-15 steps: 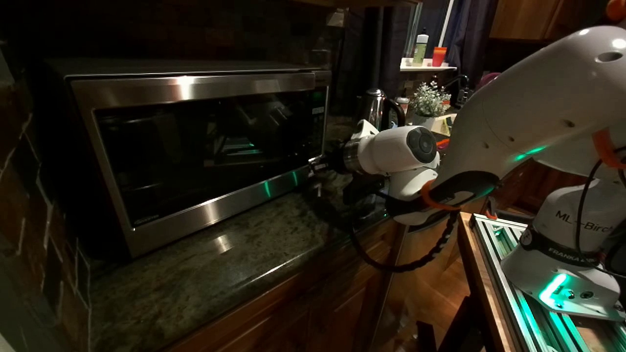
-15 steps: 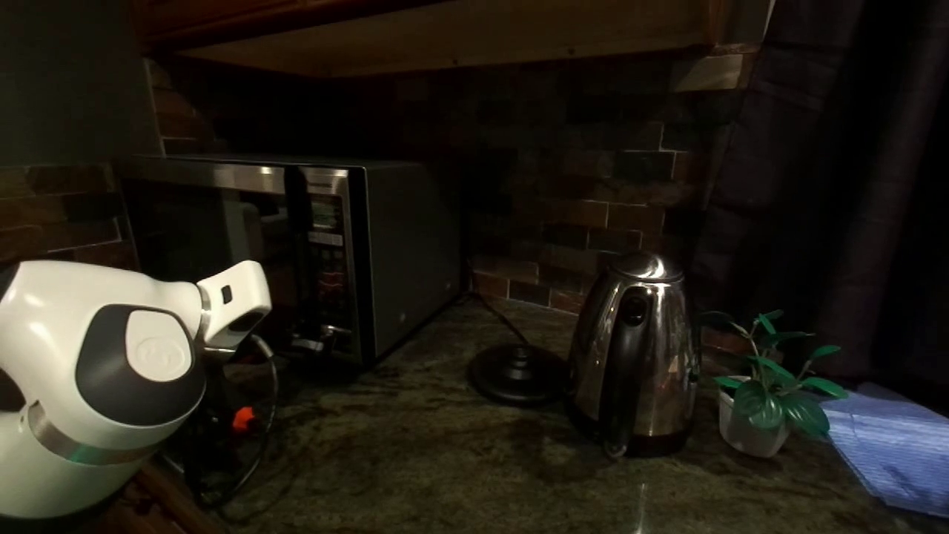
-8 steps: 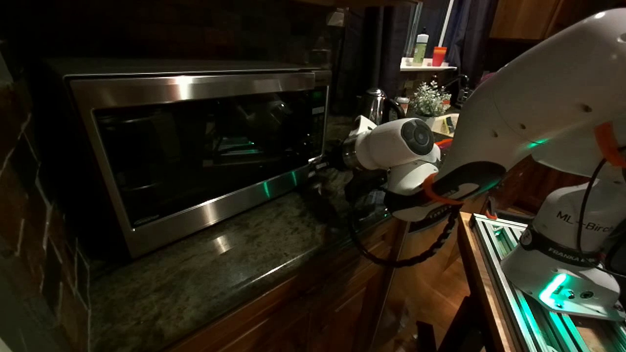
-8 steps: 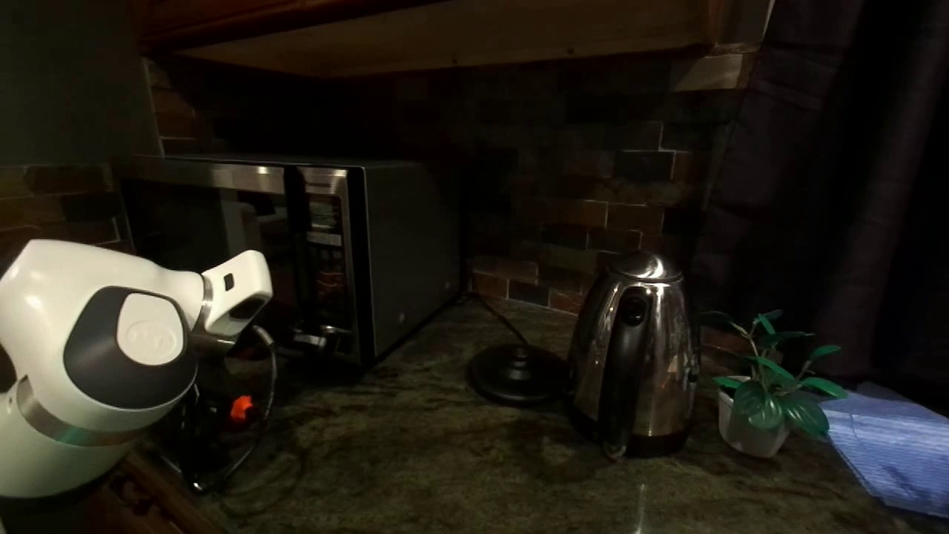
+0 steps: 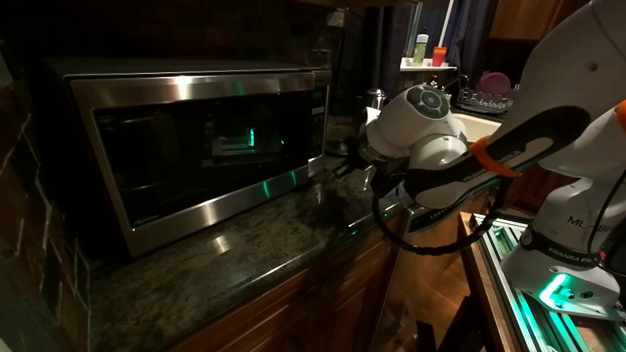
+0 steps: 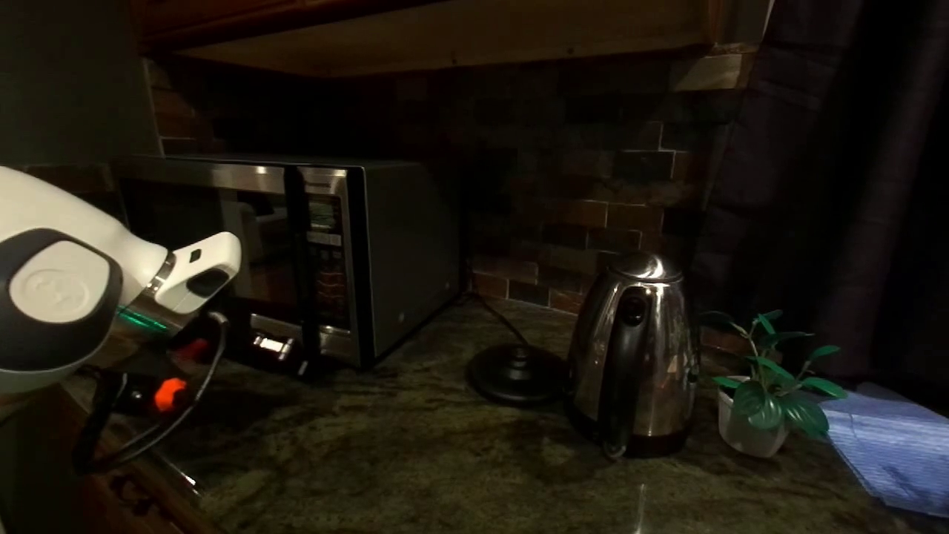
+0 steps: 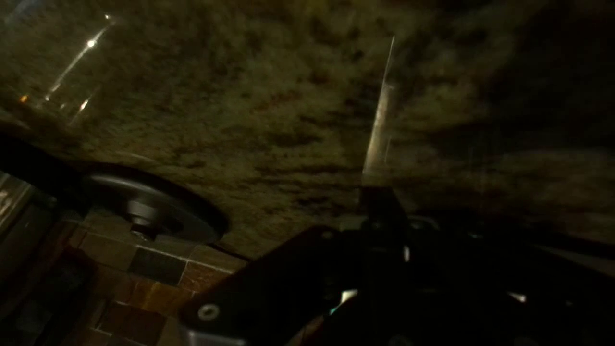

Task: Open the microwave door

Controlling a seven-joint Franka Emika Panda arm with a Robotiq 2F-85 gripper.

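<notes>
The microwave door (image 5: 171, 156), dark glass in a brushed steel frame, sits flush with the front of the microwave in an exterior view. Its glass (image 6: 178, 222) is partly hidden behind my arm in an exterior view. My gripper (image 5: 338, 171) hangs just above the counter, off the lower right corner of the microwave, with a gap between its tips and the steel front. Its jaws are together with nothing held. From the wrist view, the dark fingertips (image 7: 379, 194) point over bare stone; no part of the door shows there.
A steel kettle (image 6: 641, 363) stands right of the microwave, with its black base (image 6: 519, 371) between them, also visible as the round base (image 7: 158, 206) in the wrist view. Farther right are a potted plant (image 6: 756, 434) and a blue cloth (image 6: 890, 445). The granite counter (image 5: 244, 239) extends before the microwave.
My gripper has drawn back from the microwave's lower right corner, which now shows uncovered, and the wrist has tilted downward. The jaws have stayed shut. The door looks unmoved.
</notes>
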